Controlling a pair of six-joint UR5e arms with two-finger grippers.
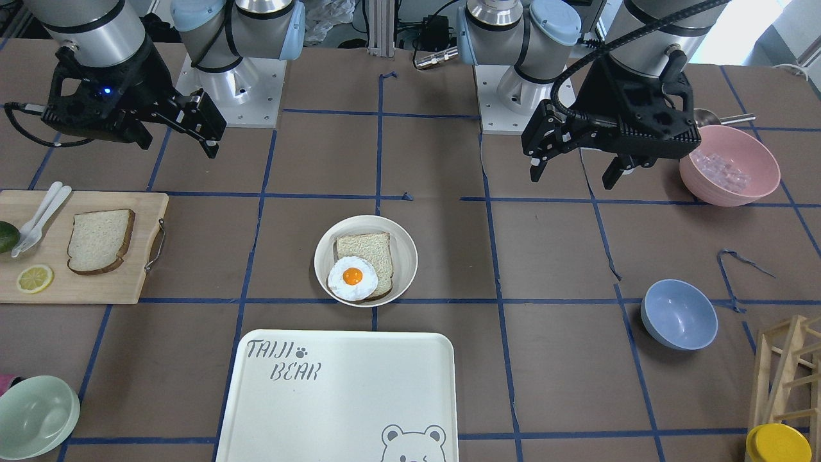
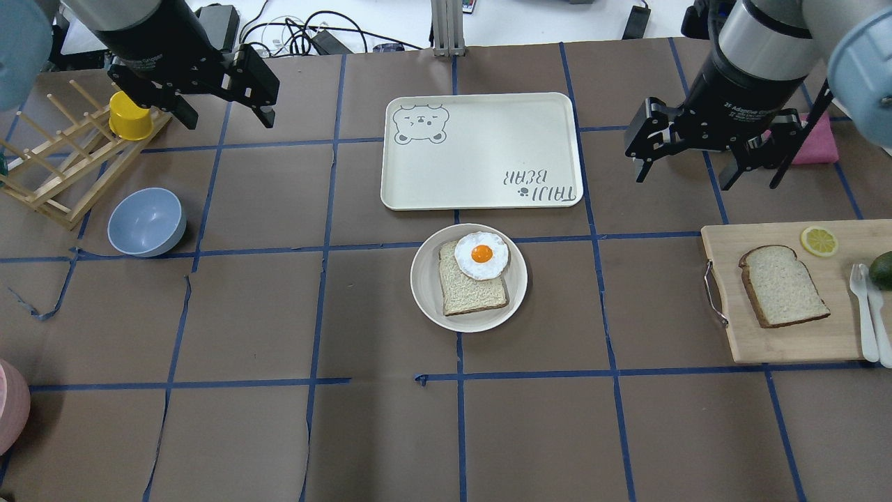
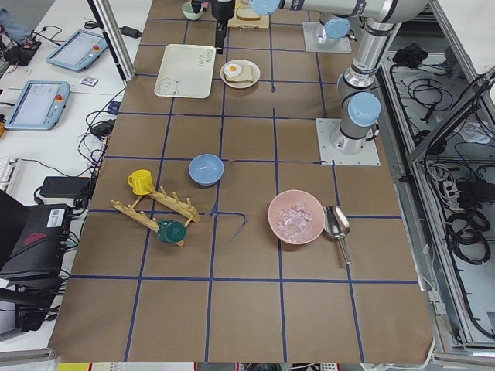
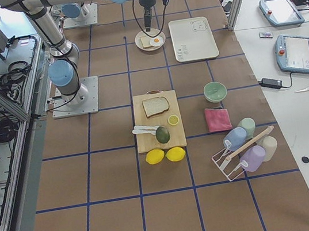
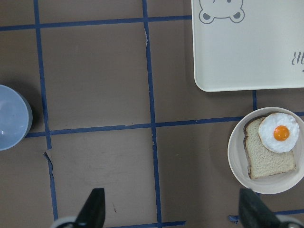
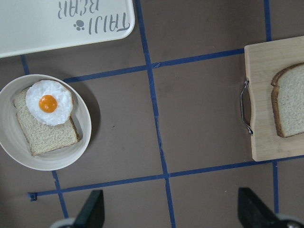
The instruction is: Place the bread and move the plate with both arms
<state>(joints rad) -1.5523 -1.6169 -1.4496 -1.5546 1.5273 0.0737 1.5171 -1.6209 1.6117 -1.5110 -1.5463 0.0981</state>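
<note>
The bread [image 2: 784, 286], dark-crusted with a rounded top, lies on a wooden cutting board [image 2: 787, 341] at the right; it also shows in the front view [image 1: 101, 240]. The cream plate [image 2: 420, 279] sits mid-table and holds a squarer slice [image 2: 470, 289] with a fried egg [image 2: 481, 254] on it. My left gripper [image 2: 228, 120] is open and empty, high above the table's far left, well away from the plate. My right gripper [image 2: 683, 178] is open and empty, hovering beyond the board's far edge, apart from the bread.
The bear-print tray [image 2: 481, 150] lies just beyond the plate. A blue bowl [image 2: 146, 222], a wooden rack [image 2: 49, 174] and a yellow cup [image 2: 129, 115] stand at the left. A lemon slice [image 2: 819, 240] and white cutlery [image 2: 867, 314] share the board. A pink bowl [image 1: 731, 163] is near the left arm.
</note>
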